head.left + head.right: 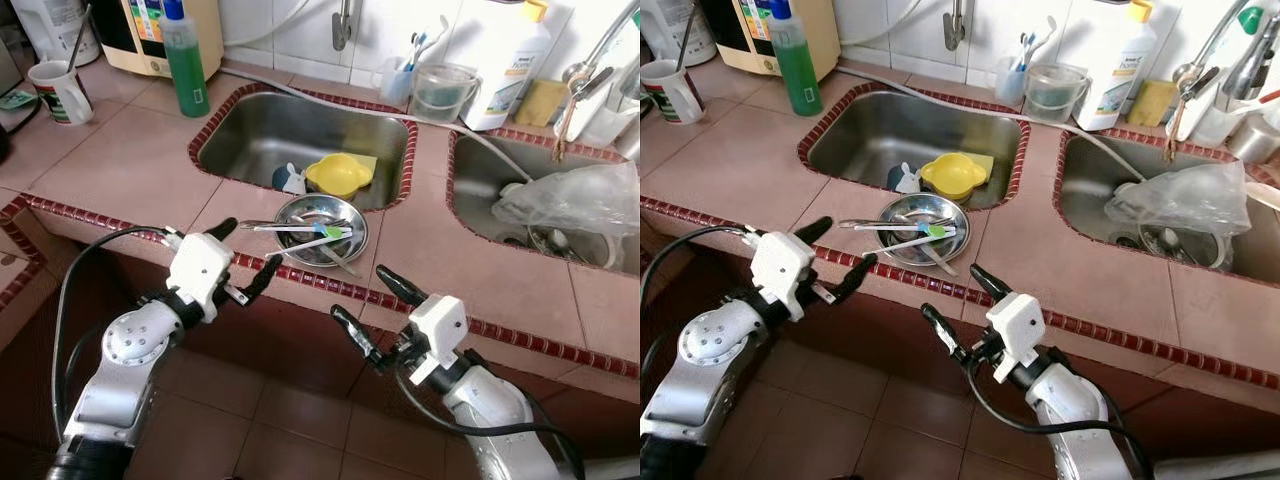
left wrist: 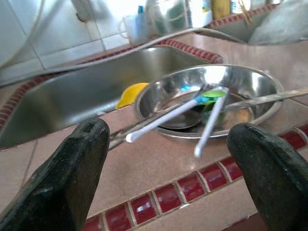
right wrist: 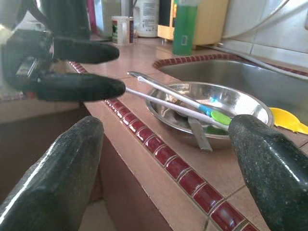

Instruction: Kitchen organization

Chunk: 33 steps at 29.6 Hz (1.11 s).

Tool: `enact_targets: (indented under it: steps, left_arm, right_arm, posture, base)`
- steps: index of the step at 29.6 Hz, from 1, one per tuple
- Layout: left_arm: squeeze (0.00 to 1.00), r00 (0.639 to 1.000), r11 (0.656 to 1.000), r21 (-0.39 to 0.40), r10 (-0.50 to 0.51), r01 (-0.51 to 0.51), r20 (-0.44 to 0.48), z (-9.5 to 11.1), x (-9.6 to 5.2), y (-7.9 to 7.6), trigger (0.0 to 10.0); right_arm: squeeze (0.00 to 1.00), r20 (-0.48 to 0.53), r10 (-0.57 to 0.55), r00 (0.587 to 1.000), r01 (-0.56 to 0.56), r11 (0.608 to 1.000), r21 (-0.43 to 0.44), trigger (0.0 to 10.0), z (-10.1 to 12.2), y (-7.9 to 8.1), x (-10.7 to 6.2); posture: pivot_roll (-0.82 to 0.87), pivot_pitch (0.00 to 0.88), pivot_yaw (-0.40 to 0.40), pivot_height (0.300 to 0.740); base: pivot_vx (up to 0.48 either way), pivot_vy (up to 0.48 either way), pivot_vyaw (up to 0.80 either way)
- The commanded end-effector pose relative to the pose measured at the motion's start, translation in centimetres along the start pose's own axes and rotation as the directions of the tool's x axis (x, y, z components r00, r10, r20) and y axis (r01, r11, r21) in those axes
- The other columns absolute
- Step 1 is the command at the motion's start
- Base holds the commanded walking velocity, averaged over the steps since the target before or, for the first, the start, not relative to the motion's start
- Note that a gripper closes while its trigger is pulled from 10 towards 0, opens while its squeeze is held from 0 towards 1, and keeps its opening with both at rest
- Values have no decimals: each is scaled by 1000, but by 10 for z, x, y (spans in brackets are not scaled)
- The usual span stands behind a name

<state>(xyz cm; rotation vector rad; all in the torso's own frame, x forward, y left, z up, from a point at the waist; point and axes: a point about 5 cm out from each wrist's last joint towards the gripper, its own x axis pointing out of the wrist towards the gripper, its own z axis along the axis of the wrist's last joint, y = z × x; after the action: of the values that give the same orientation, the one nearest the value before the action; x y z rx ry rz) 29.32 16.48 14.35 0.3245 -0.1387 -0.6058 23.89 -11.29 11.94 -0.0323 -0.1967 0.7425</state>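
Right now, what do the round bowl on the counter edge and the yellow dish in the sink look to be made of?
The bowl looks like polished stainless steel: silvery, with mirror-like reflections of the utensils lying across it. The yellow dish looks like plastic: opaque, evenly coloured, softly glossy, though glazed ceramic cannot be ruled out.

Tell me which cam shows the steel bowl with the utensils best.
Left wrist view: the steel bowl sits close between the open left gripper fingers, utensils distinct. Right wrist sees it side-on; eye views show it smaller, from above, on the counter edge.
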Motion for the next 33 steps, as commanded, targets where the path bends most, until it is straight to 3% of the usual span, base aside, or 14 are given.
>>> enact_targets:
  steps: [1, 8, 11, 13, 14, 15, 16, 19, 20, 22, 23, 24, 25, 33]
  left_arm:
    - [0, 999, 999, 37, -39, 39, -3, 0, 2, 1, 10000]
    - [0, 983, 981, 73, -181, 181, -3, -1, 10, 1, 10000]
    - [0, 980, 977, 80, -200, 200, -2, -2, 11, 1, 8549]
    - [0, 975, 972, 83, -222, 221, 3, -2, 13, 0, 8667]
    - [0, 974, 970, 85, -228, 227, 5, -3, 13, -1, 6627]
    - [0, 973, 969, 86, -233, 231, 8, -3, 14, -1, 6824]
    - [0, 972, 969, 87, -233, 232, 8, -3, 15, -1, 10000]
    - [0, 972, 968, 86, -235, 234, 11, -3, 16, 0, 10000]
    - [0, 970, 967, 84, -243, 240, 21, -3, 17, 0, 9020]
    - [0, 969, 966, 82, -246, 243, 26, -2, 17, 1, 9020]
    - [0, 970, 968, 87, -240, 237, 28, -1, 17, 2, 3137]
    - [0, 970, 968, 87, -240, 237, 28, -1, 17, 2, 3137]
    - [0, 970, 969, 81, -238, 234, 44, 0, 17, 4, 0]
    - [0, 966, 964, 92, -255, 250, 50, 0, 17, 7, 0]
  right_arm:
    - [0, 3, 10, 1000, -10, 999, 36, 10000, 5, 4, -3]
    - [0, -8, 36, 999, -35, 992, 120, 10000, 10, 15, -6]
    - [0, -10, 49, 999, -47, 987, 153, 10000, 12, 18, -7]
    - [0, -14, 61, 998, -57, 980, 188, 10000, 13, 21, -7]
    - [0, -18, 58, 998, -53, 978, 202, 10000, 14, 21, -7]
    - [0, -18, 56, 998, -51, 975, 217, 10000, 15, 22, -8]
    - [0, -19, 49, 999, -44, 973, 227, 10000, 16, 23, -8]
    - [0, -23, 44, 999, -38, 973, 226, 10000, 16, 23, -9]
    - [0, -27, 39, 999, -32, 974, 224, 10000, 16, 22, -10]
    - [0, -28, 37, 999, -30, 974, 224, 10000, 16, 22, -10]
    - [0, -28, 35, 999, -28, 974, 226, 10000, 16, 21, -11]
    - [0, -28, 35, 999, -28, 974, 226, 10000, 16, 21, -11]
    - [0, -30, 34, 999, -27, 973, 229, 10000, 17, 21, -11]
    - [0, -38, 30, 999, -20, 971, 240, 10000, 18, 21, -11]
  posture:
    - [18, 156, -9, 740]
    - [14, 169, -2, 740]
    - [14, 175, 2, 740]
    - [14, 174, 3, 740]
    - [14, 174, 3, 740]
    - [14, 174, 3, 740]
    - [12, 174, 4, 740]
    - [9, 173, 5, 740]
    - [7, 173, 6, 740]
    - [6, 173, 7, 740]
    - [6, 174, 6, 740]
    - [6, 174, 6, 740]
    - [6, 173, 7, 740]
    - [6, 173, 12, 740]
  base:
    - [0, 0, 0]
    - [0, 0, 0]
    - [0, 0, 0]
    - [0, 0, 0]
    - [0, 0, 0]
    - [0, 0, 0]
    - [0, 0, 0]
    - [0, 0, 0]
    - [0, 0, 0]
    - [0, 0, 0]
    - [0, 0, 0]
    - [0, 0, 0]
    - [0, 0, 0]
    - [0, 0, 0]
